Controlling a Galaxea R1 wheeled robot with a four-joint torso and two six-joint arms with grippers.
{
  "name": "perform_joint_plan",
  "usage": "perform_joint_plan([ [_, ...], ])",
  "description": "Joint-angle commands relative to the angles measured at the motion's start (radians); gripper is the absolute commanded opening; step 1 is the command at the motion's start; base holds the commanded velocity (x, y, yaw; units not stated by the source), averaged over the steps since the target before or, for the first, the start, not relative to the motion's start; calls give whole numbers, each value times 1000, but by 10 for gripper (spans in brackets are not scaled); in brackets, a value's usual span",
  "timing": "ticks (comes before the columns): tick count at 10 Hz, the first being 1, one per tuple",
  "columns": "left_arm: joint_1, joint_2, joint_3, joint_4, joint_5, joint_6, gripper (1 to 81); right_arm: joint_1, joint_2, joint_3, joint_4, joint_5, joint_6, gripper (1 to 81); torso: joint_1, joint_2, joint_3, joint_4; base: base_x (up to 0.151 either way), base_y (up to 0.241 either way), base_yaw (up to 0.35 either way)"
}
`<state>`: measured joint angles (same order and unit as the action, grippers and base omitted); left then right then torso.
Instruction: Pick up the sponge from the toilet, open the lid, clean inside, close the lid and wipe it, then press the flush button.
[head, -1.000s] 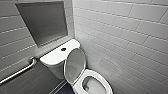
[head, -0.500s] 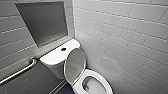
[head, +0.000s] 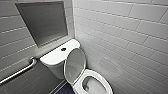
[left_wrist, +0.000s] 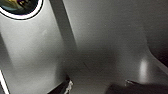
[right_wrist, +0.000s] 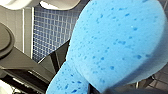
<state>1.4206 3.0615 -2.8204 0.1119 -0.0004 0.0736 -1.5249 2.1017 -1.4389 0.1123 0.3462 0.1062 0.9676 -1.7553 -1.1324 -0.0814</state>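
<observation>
**Right fingers** (right_wrist: 117, 91): closed on the sponge. A dark part of them presses against its near edge; how wide they stand cannot be told, as the sponge covers them.

**Sponge** (right_wrist: 117, 42): bright blue, pitted with darker pores, waisted in outline. It is held in the right fingers and stands out past them, clear of the floor.

**Floor** (right_wrist: 50, 32): small blue tiles in a pale grid, well beyond the fingers and behind the sponge.

**Toilet** (head: 60, 58): white and glossy, set in the corner of grey-tiled walls.

**Lid** (head: 74, 63): raised and leaning back against the tank, so the oval bowl and seat are uncovered.

**Flush button** (head: 63, 49): small, dark and round, in the middle of the tank top.

**Grab bar** (head: 18, 71): metal, fixed to the wall beside the tank.

**Recess** (head: 43, 22): grey and rectangular, in the wall above the tank.
</observation>
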Motion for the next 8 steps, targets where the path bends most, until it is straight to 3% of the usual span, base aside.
perform_joint_plan([
  [1,-10,4,18,0,66,5,811,146,-177,190,-26,94,-36,10,0,0,0,0,0,0,0],
  [4,-9,-79,184,-4,66,2,811,326,-254,293,-16,89,-29,10,0,0,0,0,0,0,0],
  [6,-9,-185,366,-8,66,0,811,432,-276,321,-16,56,-26,10,0,0,0,0,0,0,0],
  [8,-9,-233,432,-29,66,-2,811,545,-263,347,1,14,-26,10,0,0,0,0,0,0,0],
])
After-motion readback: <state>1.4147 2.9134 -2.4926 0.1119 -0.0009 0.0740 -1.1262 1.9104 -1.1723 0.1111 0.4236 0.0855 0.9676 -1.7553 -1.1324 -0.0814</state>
